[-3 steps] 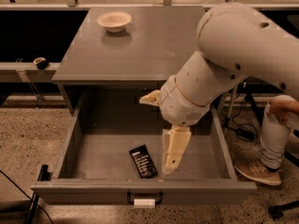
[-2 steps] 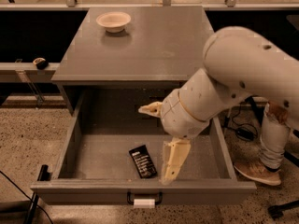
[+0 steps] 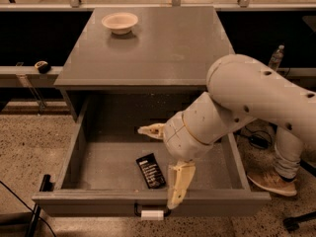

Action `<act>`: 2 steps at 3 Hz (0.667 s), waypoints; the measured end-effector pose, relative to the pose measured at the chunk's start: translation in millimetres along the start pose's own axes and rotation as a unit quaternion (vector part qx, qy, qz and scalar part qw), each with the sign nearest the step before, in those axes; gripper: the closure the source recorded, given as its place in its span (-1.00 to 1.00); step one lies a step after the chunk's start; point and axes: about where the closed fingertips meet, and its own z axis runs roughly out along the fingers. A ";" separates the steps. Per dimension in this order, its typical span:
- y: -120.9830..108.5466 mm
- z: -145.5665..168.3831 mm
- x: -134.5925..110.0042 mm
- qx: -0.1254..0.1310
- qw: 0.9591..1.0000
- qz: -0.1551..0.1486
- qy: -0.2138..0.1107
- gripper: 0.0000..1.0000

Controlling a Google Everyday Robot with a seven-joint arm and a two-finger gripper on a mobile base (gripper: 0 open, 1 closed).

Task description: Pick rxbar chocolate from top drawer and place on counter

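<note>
Dips lower into top drawer point(image 3: 89, 201) with gripper point(image 3: 158, 166) gaping empty just beside rxbar chocolate point(image 3: 150, 171), likely light, slick; best pinched across narrow width.

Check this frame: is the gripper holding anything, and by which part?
Nothing is held. The gripper is open, low in the top drawer. The rxbar chocolate lies flat on the drawer floor beside one finger, ungripped.
</note>
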 end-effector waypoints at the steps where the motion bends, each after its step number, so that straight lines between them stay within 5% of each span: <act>1: 1.5 5.4 1.2 -0.015 1.000 -0.009 0.012 -1.00; 2: 9.8 29.7 -5.2 -0.071 0.993 -0.079 0.057 -1.00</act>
